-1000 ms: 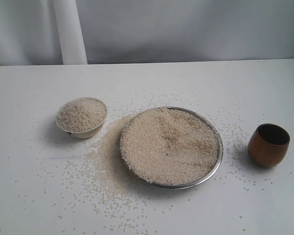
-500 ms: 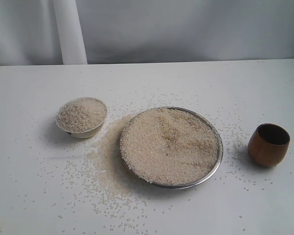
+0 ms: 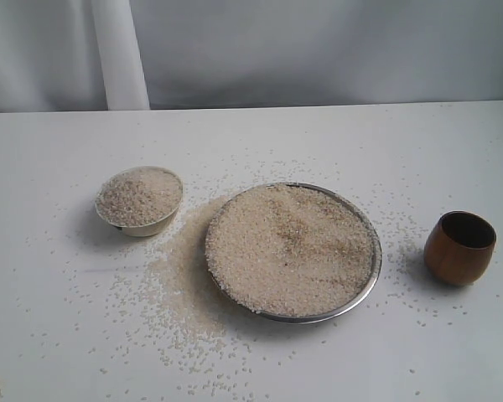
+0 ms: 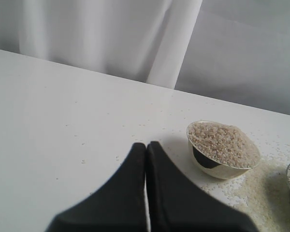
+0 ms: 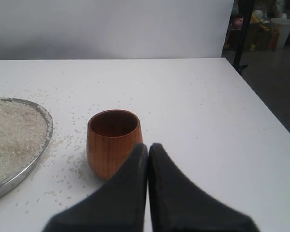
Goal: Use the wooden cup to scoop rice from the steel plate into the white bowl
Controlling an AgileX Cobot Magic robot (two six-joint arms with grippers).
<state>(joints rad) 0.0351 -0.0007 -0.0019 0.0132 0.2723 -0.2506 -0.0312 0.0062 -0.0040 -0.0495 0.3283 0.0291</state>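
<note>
The steel plate (image 3: 374,270) lies mid-table, heaped with rice (image 3: 289,248). To its left stands the white bowl (image 3: 147,225), filled with rice; the left wrist view shows it too, the bowl (image 4: 221,170) a short way beyond my left gripper (image 4: 146,144), which is shut and empty. The wooden cup (image 3: 459,248) stands upright and empty to the right of the plate. In the right wrist view the cup (image 5: 113,142) sits just ahead of my right gripper (image 5: 148,145), shut on nothing, with the plate's rim (image 5: 44,137) beside it. Neither gripper shows in the exterior view.
Spilled rice (image 3: 180,280) lies in a patch between bowl and plate, with loose grains scattered around. A grey curtain (image 3: 318,50) hangs behind the table. The table's right edge (image 5: 261,111) runs well to the right of the cup, with floor beyond.
</note>
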